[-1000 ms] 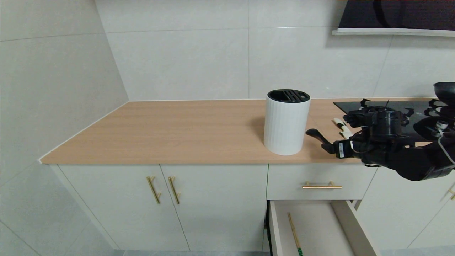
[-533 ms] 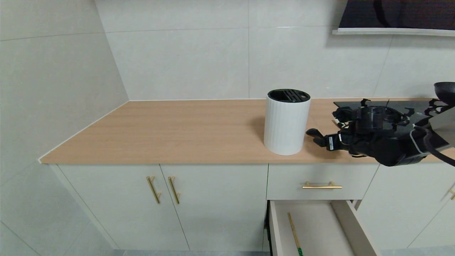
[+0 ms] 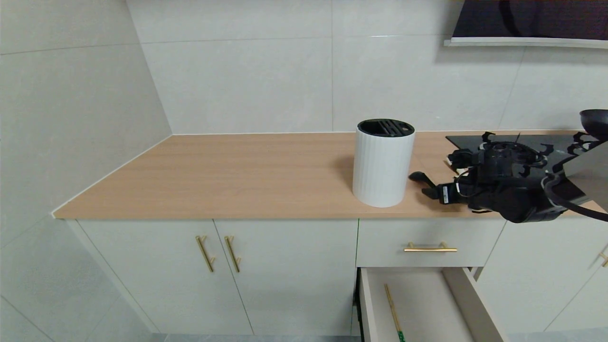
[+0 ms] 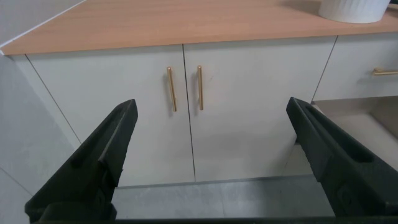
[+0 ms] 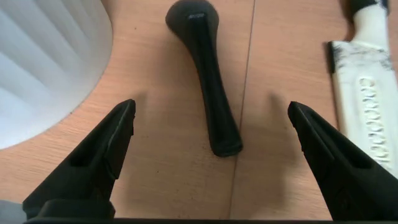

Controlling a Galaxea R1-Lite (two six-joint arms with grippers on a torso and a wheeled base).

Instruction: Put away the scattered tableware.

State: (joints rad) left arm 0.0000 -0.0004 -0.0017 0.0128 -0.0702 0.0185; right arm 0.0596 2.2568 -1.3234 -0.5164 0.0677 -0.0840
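Your right gripper (image 5: 210, 118) holds nothing, fingers (image 5: 99, 162) wide astride the black spoon (image 5: 208, 87); it looks light, stiff, slick, so pinch the handle midway.

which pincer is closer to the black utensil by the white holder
Right. The right pincer hovers open over the black utensil; the left pincer is down in front of the cabinet doors, below the countertop.
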